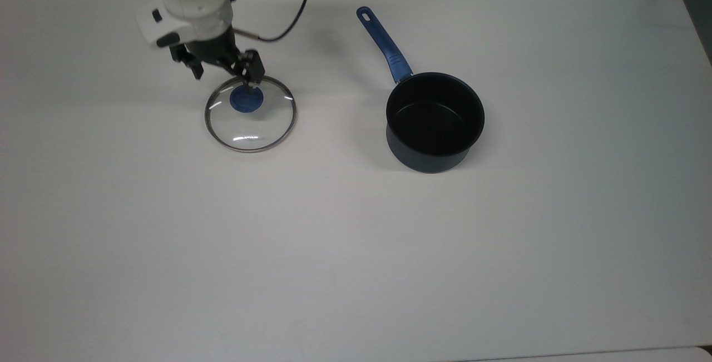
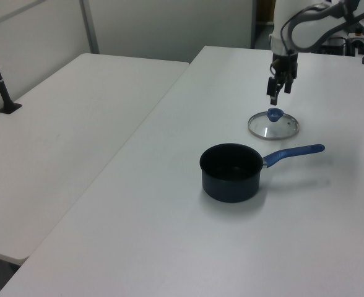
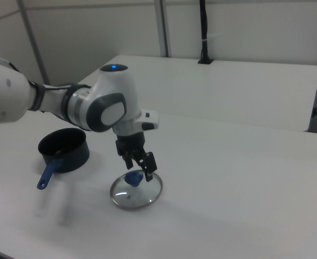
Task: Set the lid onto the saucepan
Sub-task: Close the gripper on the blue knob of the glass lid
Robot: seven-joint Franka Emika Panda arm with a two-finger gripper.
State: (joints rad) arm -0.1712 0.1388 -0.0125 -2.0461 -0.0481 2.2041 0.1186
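Gripper (image 1: 222,75) hovering spread wide, holding nothing, over lid (image 1: 250,120) knob (image 1: 246,99) | saucepan (image 1: 435,123) sitting at lid's 3 o'clock in top view; risk: off-centre closing may be skidding glass sideways

A lab or office workspace: plain white tables (image 2: 77,111) pushed together, grey partition walls (image 3: 94,38) behind, a black camera pole (image 3: 203,32), and a white robot arm (image 3: 67,102).
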